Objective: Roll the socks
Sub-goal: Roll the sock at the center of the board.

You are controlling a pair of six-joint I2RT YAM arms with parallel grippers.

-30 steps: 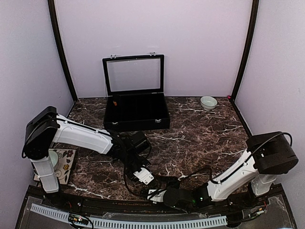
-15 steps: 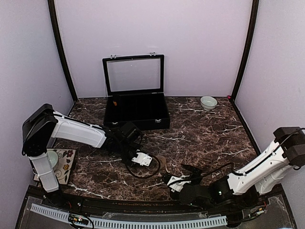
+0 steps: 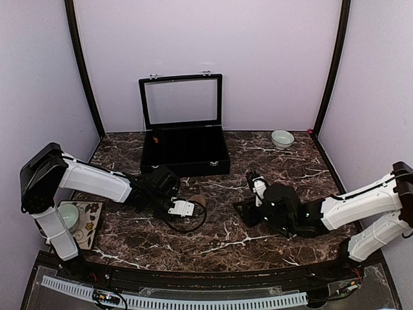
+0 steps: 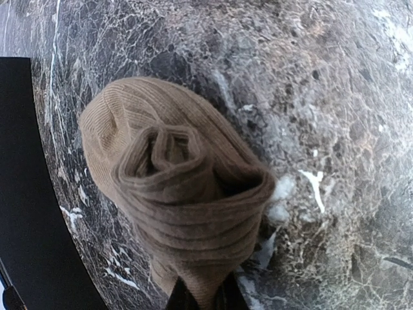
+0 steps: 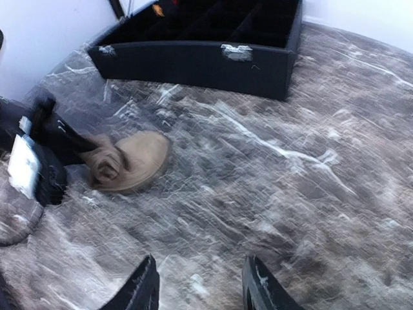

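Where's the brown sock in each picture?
Top external: the brown sock is just left of the middle, at the tip of the left gripper.
Left wrist: it fills the middle, rolled up.
Right wrist: on the left side, blurry.
Shared landmark: the left gripper pinching it shows in all three.

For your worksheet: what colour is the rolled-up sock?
The sock is plain tan-brown; the left wrist view shows it best.

No readable text, label, brand, number or sign in any view — right wrist view blurred.
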